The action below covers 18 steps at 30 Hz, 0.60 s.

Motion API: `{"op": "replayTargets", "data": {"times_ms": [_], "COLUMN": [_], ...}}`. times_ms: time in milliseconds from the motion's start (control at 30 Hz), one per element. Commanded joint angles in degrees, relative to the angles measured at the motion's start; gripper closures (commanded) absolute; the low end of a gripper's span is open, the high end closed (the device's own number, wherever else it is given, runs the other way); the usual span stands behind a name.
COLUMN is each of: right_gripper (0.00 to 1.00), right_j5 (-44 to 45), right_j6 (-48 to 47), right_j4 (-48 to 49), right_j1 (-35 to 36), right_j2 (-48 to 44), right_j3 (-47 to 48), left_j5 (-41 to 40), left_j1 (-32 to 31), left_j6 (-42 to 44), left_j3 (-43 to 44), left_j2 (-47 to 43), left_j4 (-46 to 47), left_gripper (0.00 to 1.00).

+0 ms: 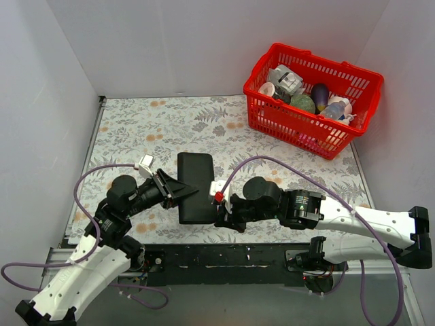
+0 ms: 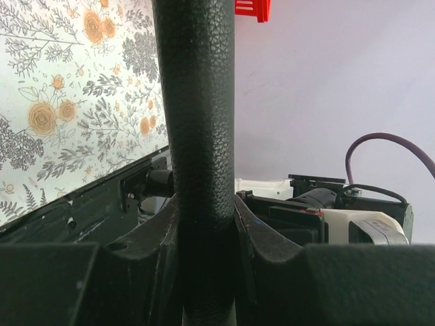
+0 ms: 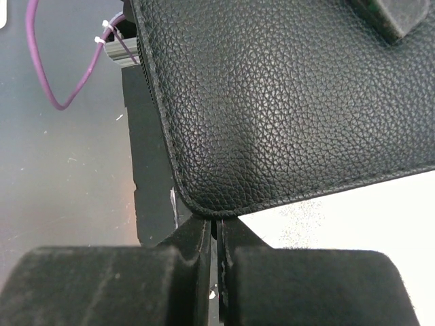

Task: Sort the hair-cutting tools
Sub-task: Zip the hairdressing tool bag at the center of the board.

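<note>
No scissors or comb show in any view. A flat black leather-textured case (image 1: 195, 183) is held off the floral table mat between both arms. My left gripper (image 1: 178, 190) is shut on its left edge; in the left wrist view the case (image 2: 197, 102) stands edge-on between the fingers (image 2: 163, 231), with my left gripper (image 2: 206, 210) clamped round it. My right gripper (image 1: 219, 207) is at the case's near right corner. In the right wrist view the jaws are almost together, and my right gripper (image 3: 217, 221) pinches the small zip pull at the corner of the case (image 3: 285, 88).
A red plastic basket (image 1: 292, 125) with bottles and egg-shaped items stands at the back right; a bit of it shows in the left wrist view (image 2: 251, 7). White walls enclose the table. Purple cables loop from both arms.
</note>
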Motion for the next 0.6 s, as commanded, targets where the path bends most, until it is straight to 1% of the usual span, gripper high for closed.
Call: {"op": "replayTargets", "data": {"times_ms": [0, 67, 100, 333, 400, 567], "right_gripper": [0.99, 0.99, 0.99, 0.99, 0.99, 0.99], "right_j5": [2.4, 3.9, 4.5, 7.0, 7.3, 12.1], "right_j6": [-1.3, -5.1, -6.0, -13.0, -14.4, -16.0], "right_j4": [-1.7, -3.1, -3.6, -5.3, -5.3, -3.6], "right_j1": [0.3, 0.3, 0.3, 0.3, 0.3, 0.2], "right_j2": [-0.3, 0.5, 0.7, 3.0, 3.3, 3.7], "right_j3": [4.0, 5.4, 5.5, 5.9, 4.8, 1.9], "left_j5": [6.6, 9.7, 12.5, 22.9, 24.0, 28.8], "left_j1": [-0.1, -0.1, 0.0, 0.0, 0.0, -0.1], "left_j6": [-5.5, -4.5, -3.8, 0.6, 2.6, 6.1], "left_j3": [2.8, 3.2, 3.2, 3.2, 3.7, 5.9], "left_j2": [1.0, 1.9, 2.1, 1.4, 0.1, -3.4], "left_j4": [3.4, 2.9, 2.7, 0.0, -1.4, -6.5], "left_gripper": [1.00, 1.00, 1.00, 1.00, 1.00, 1.00]}}
